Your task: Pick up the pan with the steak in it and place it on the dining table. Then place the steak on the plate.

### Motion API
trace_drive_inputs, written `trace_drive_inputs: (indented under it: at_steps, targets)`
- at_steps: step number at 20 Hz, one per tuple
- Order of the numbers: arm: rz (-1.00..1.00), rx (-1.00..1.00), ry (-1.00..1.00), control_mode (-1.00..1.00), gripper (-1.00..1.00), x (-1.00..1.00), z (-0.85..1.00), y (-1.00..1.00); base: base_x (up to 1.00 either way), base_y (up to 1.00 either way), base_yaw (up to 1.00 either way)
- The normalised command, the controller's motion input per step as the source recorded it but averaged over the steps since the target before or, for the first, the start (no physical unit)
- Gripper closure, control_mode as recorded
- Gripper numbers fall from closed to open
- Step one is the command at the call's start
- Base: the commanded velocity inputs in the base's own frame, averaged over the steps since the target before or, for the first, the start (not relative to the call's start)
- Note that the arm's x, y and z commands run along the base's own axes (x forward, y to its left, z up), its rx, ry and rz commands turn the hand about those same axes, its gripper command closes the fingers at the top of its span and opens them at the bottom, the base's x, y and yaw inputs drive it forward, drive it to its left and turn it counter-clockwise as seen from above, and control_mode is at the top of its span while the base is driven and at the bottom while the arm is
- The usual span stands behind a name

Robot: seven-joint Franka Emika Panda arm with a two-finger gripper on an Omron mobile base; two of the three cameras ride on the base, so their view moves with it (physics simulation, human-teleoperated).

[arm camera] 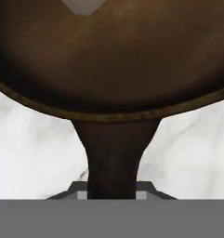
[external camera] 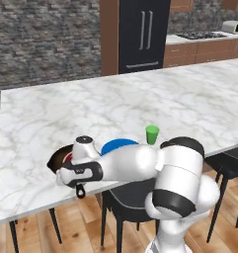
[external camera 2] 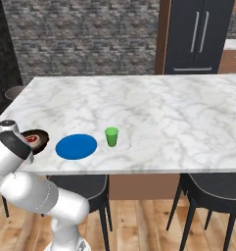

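The hand [arm camera: 112,193] pinches the pan [arm camera: 108,60] by its handle at the tabletop's [external camera: 140,104] near edge. The steak [external camera 2: 32,139] seems to lie in the pan. Beside it sits the plate [external camera 2: 76,146], then a green cup [external camera 2: 111,136]. Far back are a brick wall [external camera: 41,39] and a dark fridge [external camera: 142,34].

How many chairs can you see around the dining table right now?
4 at least: one behind the arm, one right, two more at the table's left end. Others may be hidden.
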Motion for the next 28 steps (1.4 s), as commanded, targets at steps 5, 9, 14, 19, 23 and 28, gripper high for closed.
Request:
trace_drive_inputs:
  at_steps: [5, 9, 14, 19, 23, 28]
  targets:
    - [0.0, 0.0, 0.01, -1.0, 1.0, 0.13, -0.19, 0.03, 0.0, 0.0, 0.0]
    - [-0.01, -0.01, 0.0, -1.0, 1.0, 0.35, -0.34, 0.0, 0.0, 0.0, 0.0]
    - [0.0, 0.0, 0.0, -1.0, 1.0, 0.29, -0.3, 0.0, 0.0, 0.0, 0.0]
    - [0.0, 0.0, 0.01, -1.0, 1.0, 0.02, -0.03, 0.0, 0.0, 0.0, 0.0]
    - [0.0, 0.0, 0.0, -1.0, -1.0, 0.0, 0.0, 0.0, 0.0, 0.0, 0.0]
    - [-0.01, 0.01, -0.01, -1.0, -1.0, 0.0, 0.08, -0.01, 0.0, 0.0, 0.0]
